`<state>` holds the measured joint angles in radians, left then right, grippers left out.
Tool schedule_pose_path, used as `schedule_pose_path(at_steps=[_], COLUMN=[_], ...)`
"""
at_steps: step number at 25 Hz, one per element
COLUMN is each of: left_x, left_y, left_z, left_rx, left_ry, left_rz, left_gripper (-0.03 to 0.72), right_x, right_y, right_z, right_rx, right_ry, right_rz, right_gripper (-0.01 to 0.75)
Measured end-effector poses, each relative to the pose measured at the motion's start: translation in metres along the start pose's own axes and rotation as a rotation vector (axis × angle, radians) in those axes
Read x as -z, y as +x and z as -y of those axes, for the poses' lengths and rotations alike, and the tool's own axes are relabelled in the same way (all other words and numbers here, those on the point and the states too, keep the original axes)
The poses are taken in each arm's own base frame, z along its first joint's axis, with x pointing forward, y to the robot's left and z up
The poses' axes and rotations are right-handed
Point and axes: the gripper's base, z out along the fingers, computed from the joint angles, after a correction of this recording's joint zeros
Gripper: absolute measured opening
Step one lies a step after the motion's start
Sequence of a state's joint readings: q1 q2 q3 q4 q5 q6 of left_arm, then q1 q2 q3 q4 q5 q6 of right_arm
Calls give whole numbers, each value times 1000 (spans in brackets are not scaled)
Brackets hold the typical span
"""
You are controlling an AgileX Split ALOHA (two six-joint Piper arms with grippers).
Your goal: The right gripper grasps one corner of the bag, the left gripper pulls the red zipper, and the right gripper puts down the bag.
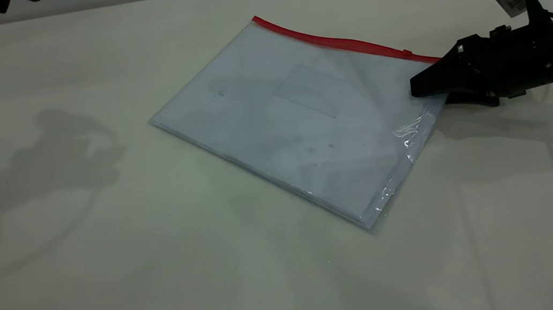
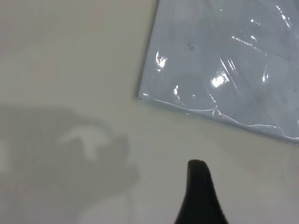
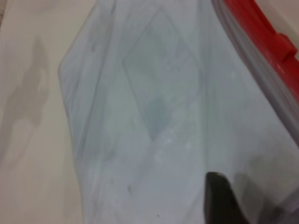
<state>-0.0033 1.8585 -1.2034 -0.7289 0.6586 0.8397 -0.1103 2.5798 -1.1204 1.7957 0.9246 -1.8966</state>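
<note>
The bag (image 1: pixel 298 119) is seen lying flat on the white worktop (image 1: pixel 106 254), turned so that its corners point toward the edges of the exterior view. The red zipper (image 1: pixel 342 42) is found along the far long edge, running from the far corner toward the right arm, with the small slider tab (image 1: pixel 406 53) just beside the corner at that arm's side.

The right gripper (image 1: pixel 421 88) is positioned at that right-hand corner, low over the worktop, its fingers laid over the bag's edge. A grasp is judged to be in hand or about to be made, but whether the plastic is clamped cannot be told; the lower finger is hidden under the upper one and the corner itself is covered. In the right wrist view only one dark fingertip (image 3: pixel 219 196) is seen over the plastic.

The left gripper (image 1: pixel 6 2) is held well apart, at the far left edge of the exterior view, mostly cut off; it is open. In the left wrist view one finger (image 2: pixel 201 196) is seen above bare worktop, near the bag's left corner.

The slider is judged to lie much nearer the right arm, so a long reach across the bag is expected of the left arm
</note>
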Motion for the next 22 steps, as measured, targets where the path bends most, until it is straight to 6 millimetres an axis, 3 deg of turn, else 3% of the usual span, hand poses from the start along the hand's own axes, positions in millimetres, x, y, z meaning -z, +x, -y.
schedule_pose_path(at_steps=[6, 7, 14, 22], left_x=[0, 0, -8, -27], left_y=[0, 0, -4, -17], left_z=[0, 0, 16, 52], left_rx=[-28, -51, -319, -634], left_ry=[-1, 0, 9, -4], left_rz=[1, 2, 1, 30], left_gripper=[589, 589, 589, 589], right_x=[0, 0, -5, -19], right_y=[-1, -1, -26, -67], right_z=[-1, -2, -7, -61], right_rx=[24, 39, 251, 586], right_ry=[-14, -19, -75, -123], right_rz=[5, 7, -77, -299], right_gripper=[61, 39, 33, 33])
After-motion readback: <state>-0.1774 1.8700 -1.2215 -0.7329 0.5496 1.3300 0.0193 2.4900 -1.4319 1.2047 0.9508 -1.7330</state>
